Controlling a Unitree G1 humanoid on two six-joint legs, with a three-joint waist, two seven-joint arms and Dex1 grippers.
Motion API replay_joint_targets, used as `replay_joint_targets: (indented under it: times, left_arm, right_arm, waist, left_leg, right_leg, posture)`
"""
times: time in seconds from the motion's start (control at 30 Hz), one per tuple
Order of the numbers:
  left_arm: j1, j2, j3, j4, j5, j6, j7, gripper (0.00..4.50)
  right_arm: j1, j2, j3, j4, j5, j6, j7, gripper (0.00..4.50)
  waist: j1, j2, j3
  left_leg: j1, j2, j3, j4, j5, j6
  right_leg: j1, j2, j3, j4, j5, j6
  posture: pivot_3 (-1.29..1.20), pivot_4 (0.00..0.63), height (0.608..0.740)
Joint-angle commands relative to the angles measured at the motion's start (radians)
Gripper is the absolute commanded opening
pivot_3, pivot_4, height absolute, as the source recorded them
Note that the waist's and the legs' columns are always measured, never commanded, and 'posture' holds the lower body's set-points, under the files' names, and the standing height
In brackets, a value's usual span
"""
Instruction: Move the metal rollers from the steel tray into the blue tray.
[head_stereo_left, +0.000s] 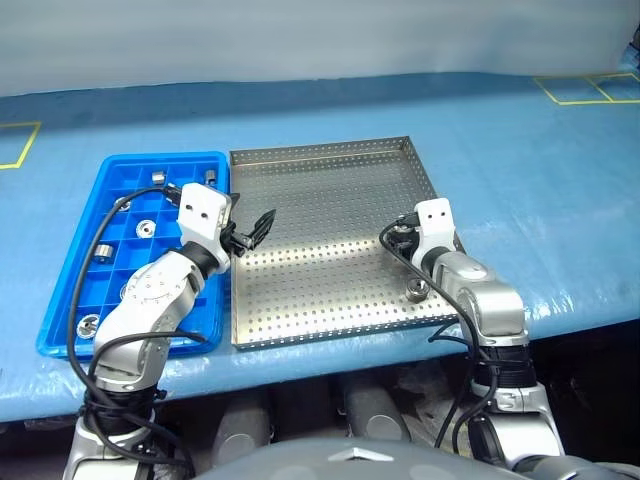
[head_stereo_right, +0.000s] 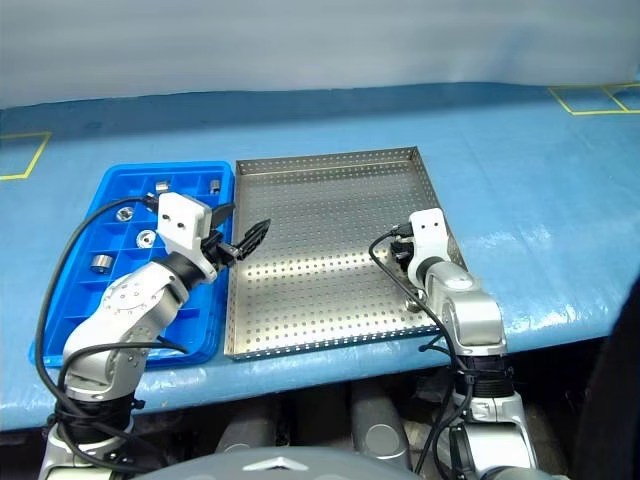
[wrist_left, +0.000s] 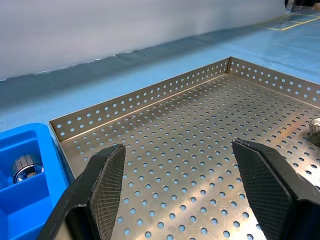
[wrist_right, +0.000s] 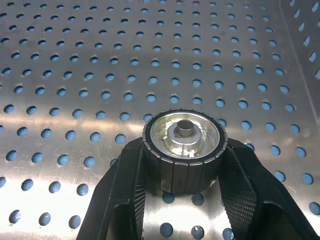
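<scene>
Metal rollers sit mostly in the blue tray, one per compartment where visible; several show along its far and left cells, and one near the front left corner is partly cut by a black cable. Largest thing: the blue surface, a wrinkled sheet with yellow tape marks at the far corners, cut off by the frame edges. On it the steel tray, perforated floor, low rim, sits just beside the blue tray, the two sides touching or nearly so; can't tell which. Blue tray's near right part is hidden behind the left arm.

Two rollers remain in the steel tray, one nearer its front right corner. In the right wrist view the other stands on end, dark ribbed side wall, shiny top face with a small centre pin. Right tool is part open around this roller, a black finger at each side; roller base appears to rest on the tray floor, lower edge hidden by the fingers. In the head views the roller nearer the corner is a small bright spot beside the right wrist, fingers hidden under the white housing.

Left tool is open, holding nothing, hovering above the steel tray's left part near the blue tray edge. Left wrist view catches another roller in a blue cell, plus a roller in the steel tray cut off at the frame edge.
</scene>
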Motion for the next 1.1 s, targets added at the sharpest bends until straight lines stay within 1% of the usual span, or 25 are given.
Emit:
replay_joint_targets:
  times: [0.03, 0.17, 0.3, 0.37, 0.43, 0.53, 0.63, 0.77, 0.93, 1.1]
  left_arm:
    - [0.013, 0.009, 0.065, -0.087, -0.029, -0.004, -0.006, 3.7]
    - [0.068, 0.057, 0.2, -0.135, -0.044, 0.019, 0.003, 3.7]
    - [0.145, 0.11, 0.339, -0.152, -0.022, 0.063, 0.037, 3.7]
    - [0.178, 0.117, 0.384, -0.163, -0.005, 0.102, 0.075, 3.7]
    - [0.208, 0.121, 0.419, -0.173, 0.018, 0.165, 0.118, 3.7]
    - [0.26, 0.13, 0.476, -0.194, 0.039, 0.225, 0.141, 3.7]
    - [0.308, 0.136, 0.539, -0.221, 0.05, 0.269, 0.144, 3.7]
    - [0.347, 0.135, 0.582, -0.244, 0.052, 0.298, 0.138, 3.7]
    - [0.353, 0.123, 0.589, -0.273, 0.041, 0.307, 0.13, 3.7]
    - [0.344, 0.114, 0.574, -0.287, 0.036, 0.304, 0.125, 3.7]
  right_arm:
    - [-0.04, 0.008, 0.042, -0.16, 0.05, -0.009, 0.051, 1.69]
    - [-0.077, 0.057, 0.159, -0.294, 0.127, 0.037, 0.125, 1.69]
    - [-0.128, 0.123, 0.311, -0.345, 0.189, 0.075, 0.186, 1.69]
    - [-0.149, 0.155, 0.367, -0.323, 0.205, 0.078, 0.206, 1.69]
    - [-0.168, 0.176, 0.429, -0.28, 0.195, 0.062, 0.221, 1.69]
    - [-0.206, 0.212, 0.51, -0.186, 0.162, 0.012, 0.233, 1.69]
    - [-0.252, 0.264, 0.539, -0.083, 0.143, -0.04, 0.24, 1.69]
    - [-0.282, 0.313, 0.583, 0.051, 0.117, -0.113, 0.272, 1.69]
    - [-0.312, 0.364, 0.585, 0.227, 0.089, -0.191, 0.302, 1.69]
    - [-0.327, 0.385, 0.568, 0.311, 0.067, -0.228, 0.312, 1.69]
  waist:
    - [-0.003, 0.0, 0.0]
    - [-0.014, 0.0, 0.0]
    - [-0.005, 0.0, 0.0]
    - [0.005, -0.001, 0.0]
    - [0.022, -0.002, -0.001]
    - [0.044, -0.005, -0.002]
    - [0.058, -0.006, -0.002]
    - [0.077, -0.006, -0.003]
    - [0.096, -0.007, -0.003]
    - [0.1, -0.007, -0.003]
  left_leg:
    - [0.0, 0.0, 0.0, 0.0, 0.0, 0.0]
    - [0.0, 0.002, 0.001, -0.001, 0.0, 0.0]
    - [0.001, 0.003, -0.001, -0.001, 0.0, -0.001]
    - [0.0, 0.002, -0.001, -0.001, 0.0, -0.001]
    - [0.0, 0.001, -0.001, 0.0, 0.0, 0.0]
    - [0.0, 0.0, -0.002, 0.0, 0.0, 0.0]
    - [0.0, 0.001, -0.002, -0.001, 0.0, -0.001]
    - [0.0, 0.001, -0.004, -0.001, 0.001, -0.003]
    - [0.0, 0.001, -0.006, -0.002, 0.002, -0.004]
    - [0.0, 0.001, -0.006, -0.002, 0.002, -0.005]
  right_leg:
    - [0.0, 0.0, 0.0, 0.0, 0.0, 0.0]
    - [-0.002, 0.002, 0.001, 0.001, 0.0, 0.0]
    - [-0.001, 0.002, -0.001, 0.001, -0.001, -0.001]
    - [-0.001, 0.001, -0.002, 0.001, -0.001, -0.001]
    - [0.0, -0.001, -0.002, 0.0, -0.001, -0.001]
    - [0.0, -0.002, -0.003, -0.001, 0.0, -0.001]
    - [-0.001, -0.002, -0.004, -0.001, -0.001, -0.001]
    - [-0.001, -0.002, -0.007, 0.0, -0.001, -0.003]
    - [0.0, -0.003, -0.009, 0.0, -0.002, -0.005]
    - [0.0, -0.003, -0.01, 0.0, -0.001, -0.007]
  posture:
    - [-0.16, 0.15, 0.74]
    - [-0.14, 0.15, 0.74]
    - [-0.1, 0.15, 0.74]
    - [-0.08, 0.15, 0.74]
    - [-0.05, 0.15, 0.74]
    - [-0.03, 0.15, 0.74]
    - [0.0, 0.15, 0.74]
    - [0.02, 0.15, 0.74]
    - [0.05, 0.15, 0.74]
    - [0.05, 0.15, 0.74]
